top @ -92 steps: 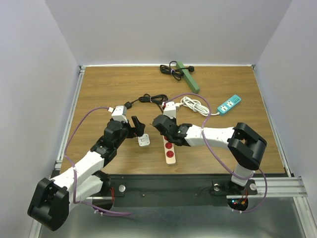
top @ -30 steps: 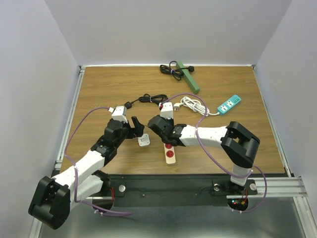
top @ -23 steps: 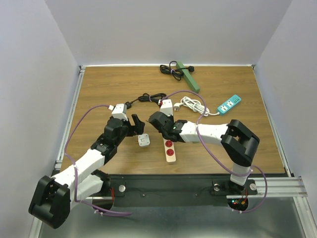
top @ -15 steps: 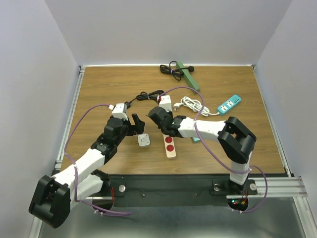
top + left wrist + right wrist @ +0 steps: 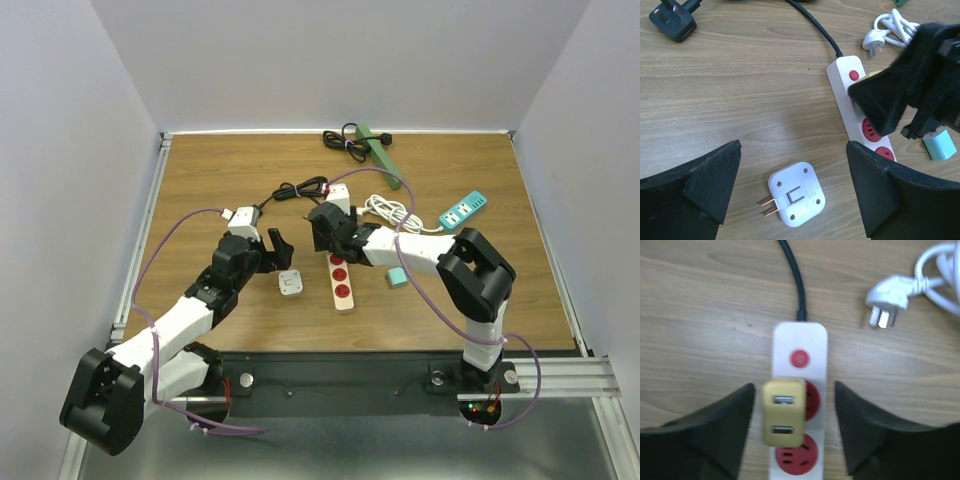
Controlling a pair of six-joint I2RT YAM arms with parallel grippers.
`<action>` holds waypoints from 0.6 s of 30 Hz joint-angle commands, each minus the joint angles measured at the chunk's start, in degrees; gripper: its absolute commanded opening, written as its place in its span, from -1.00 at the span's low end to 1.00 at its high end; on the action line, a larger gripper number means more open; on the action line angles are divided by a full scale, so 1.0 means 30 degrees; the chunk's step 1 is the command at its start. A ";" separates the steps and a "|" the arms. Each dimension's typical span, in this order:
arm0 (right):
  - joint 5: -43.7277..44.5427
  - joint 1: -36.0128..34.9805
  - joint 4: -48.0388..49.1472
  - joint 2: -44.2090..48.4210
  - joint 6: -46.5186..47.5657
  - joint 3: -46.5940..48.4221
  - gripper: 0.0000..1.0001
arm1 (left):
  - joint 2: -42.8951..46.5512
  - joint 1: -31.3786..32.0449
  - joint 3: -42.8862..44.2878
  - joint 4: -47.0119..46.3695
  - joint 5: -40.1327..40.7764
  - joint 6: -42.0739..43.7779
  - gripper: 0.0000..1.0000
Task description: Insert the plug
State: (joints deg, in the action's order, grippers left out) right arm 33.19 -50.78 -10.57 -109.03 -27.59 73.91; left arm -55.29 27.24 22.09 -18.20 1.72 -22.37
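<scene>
A white power strip [image 5: 343, 285] with red sockets lies in the middle of the table. It also shows in the left wrist view [image 5: 846, 85] and the right wrist view [image 5: 800, 342]. A yellow USB plug [image 5: 784, 412] stands on the strip over its first red socket, shifted towards the left edge. My right gripper [image 5: 322, 232] [image 5: 793, 390] is open, one finger on each side of the yellow plug, not touching it. A white flat adapter [image 5: 290, 284] [image 5: 796, 194] lies prongs-left on the wood. My left gripper [image 5: 280, 254] [image 5: 794, 170] is open above it.
A small teal adapter [image 5: 397, 277] [image 5: 940, 145] lies right of the strip. A white cable coil [image 5: 392, 212] with its plug [image 5: 887, 302], a teal power strip [image 5: 463, 211], a green power strip [image 5: 382, 157] and a black cable [image 5: 300, 190] with a black plug [image 5: 674, 20] lie further back.
My right gripper has moved along the strip towards its switch end, away from me, uncovering the red sockets and the teal adapter. The left arm has barely moved.
</scene>
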 commanded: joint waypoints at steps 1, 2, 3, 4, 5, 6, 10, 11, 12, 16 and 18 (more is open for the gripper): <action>-0.1657 0.0844 0.0036 0.0921 0.0438 -0.0817 0.51 | 0.0674 -0.0087 0.0724 -0.1024 -0.0483 0.0601 0.96; -0.1891 0.0844 0.0007 0.1244 0.0496 -0.0905 0.63 | 0.0733 -0.0116 0.0695 -0.1141 -0.0484 0.0659 0.96; -0.2241 0.0844 0.0007 0.2001 0.0584 -0.1109 0.68 | 0.0792 -0.0088 0.0636 -0.1345 -0.1035 0.0805 0.96; -0.2390 0.0844 0.0065 0.2008 0.0614 -0.1198 0.73 | 0.0792 -0.0058 0.0636 -0.1463 -0.1128 0.0835 0.96; -0.2565 0.0815 0.0008 0.2763 0.0672 -0.1257 0.91 | 0.0821 -0.0058 0.0636 -0.1522 -0.1390 0.0923 0.96; -0.2683 0.0844 0.0036 0.3089 0.0760 -0.1374 0.96 | 0.0793 -0.0029 0.0636 -0.1610 -0.1537 0.1040 0.96; -0.2890 0.0844 0.0007 0.5255 0.0790 -0.2512 0.98 | 0.0646 0.0555 0.0840 -0.2254 -0.2066 0.1596 0.92; -0.2860 0.0844 0.0007 0.5695 0.0790 -0.2749 0.99 | 0.0617 0.0818 0.0957 -0.2342 -0.2066 0.1771 0.92; -0.2686 0.0873 0.0036 0.6744 0.0848 -0.3071 1.00 | 0.0356 0.1401 0.1335 -0.2459 -0.1979 0.2179 0.92; -0.2129 0.1311 -0.0168 0.9588 0.0907 -0.4825 1.00 | -0.1050 0.3336 0.2830 -0.2986 -0.1802 0.3587 0.92; -0.2069 0.2273 -0.0401 1.0292 0.0471 -0.5502 1.00 | -0.2595 0.4156 0.3939 -0.3424 -0.2006 0.4231 0.91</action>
State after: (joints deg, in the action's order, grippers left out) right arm 25.56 -47.29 -11.16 -83.02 -25.45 60.97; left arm -57.28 35.03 26.41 -22.13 -2.85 -15.64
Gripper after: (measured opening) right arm 0.995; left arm 0.960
